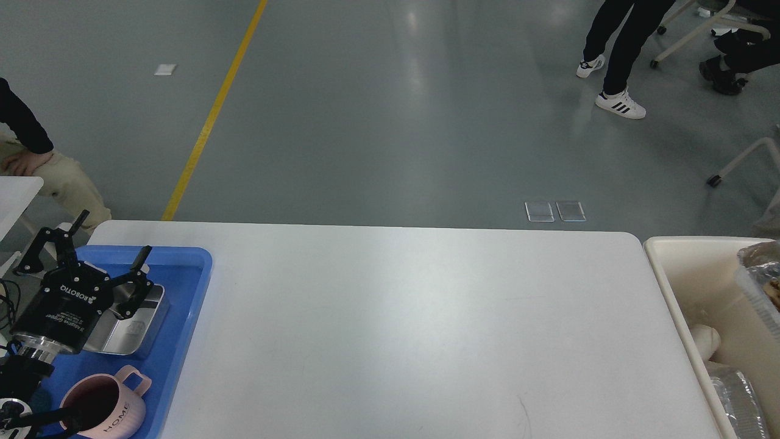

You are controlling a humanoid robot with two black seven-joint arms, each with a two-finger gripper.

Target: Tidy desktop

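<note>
The white desktop (414, 329) fills the middle of the head view and is bare. My left gripper (114, 232) is open and empty, hovering over the blue tray (183, 253) at the desktop's left end, high above a steel box (131, 329). A pink mug (106, 408) marked HOME stands in the tray's near part. My right gripper is out of view.
A cream bin (676, 262) stands past the desktop's right edge and holds a white cup (705, 338) and a foil dish (737, 402). People stand on the floor beyond, at far left and far right.
</note>
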